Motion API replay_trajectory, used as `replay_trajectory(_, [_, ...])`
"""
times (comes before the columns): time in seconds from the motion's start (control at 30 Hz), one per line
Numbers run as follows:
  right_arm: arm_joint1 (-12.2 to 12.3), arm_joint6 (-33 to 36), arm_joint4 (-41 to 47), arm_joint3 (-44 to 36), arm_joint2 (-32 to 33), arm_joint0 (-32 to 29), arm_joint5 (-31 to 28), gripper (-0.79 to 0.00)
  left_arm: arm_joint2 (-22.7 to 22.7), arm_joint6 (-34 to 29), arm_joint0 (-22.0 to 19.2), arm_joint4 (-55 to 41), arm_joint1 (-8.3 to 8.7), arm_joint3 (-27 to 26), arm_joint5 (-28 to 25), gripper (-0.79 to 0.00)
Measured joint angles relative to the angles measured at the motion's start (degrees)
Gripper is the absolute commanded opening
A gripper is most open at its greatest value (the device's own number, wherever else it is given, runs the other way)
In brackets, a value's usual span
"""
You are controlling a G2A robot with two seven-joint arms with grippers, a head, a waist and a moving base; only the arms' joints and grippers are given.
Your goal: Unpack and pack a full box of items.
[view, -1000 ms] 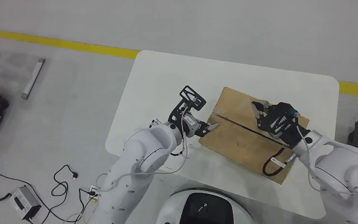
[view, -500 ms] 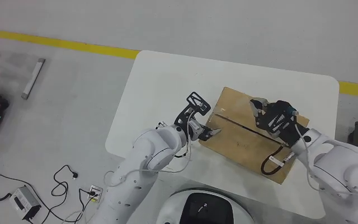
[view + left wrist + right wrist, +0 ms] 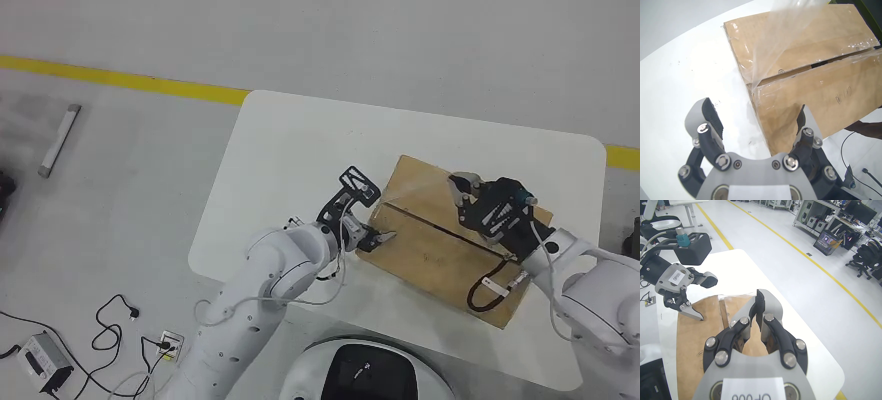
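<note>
Early stage: the box (image 3: 440, 240) is shut. The right hand (image 3: 756, 306) pinches its clear tape (image 3: 783, 37), partly peeled. The left hand (image 3: 756, 111) gapes at the left end. All unpacking remains.

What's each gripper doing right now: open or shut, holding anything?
Left gripper: open, empty, at the cardboard box's edge.
Right gripper: shut on the clear tape lifted off the box.
</note>
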Motion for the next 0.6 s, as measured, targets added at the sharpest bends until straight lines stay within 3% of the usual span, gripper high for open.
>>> replay_trajectory(0.6, [0.13, -0.12, 0.32, 0.45, -0.47, 1.60, -0.27, -0.785, 1.36, 0.71, -1.08, 0.43, -0.03, 2.46, 1.22, 0.000])
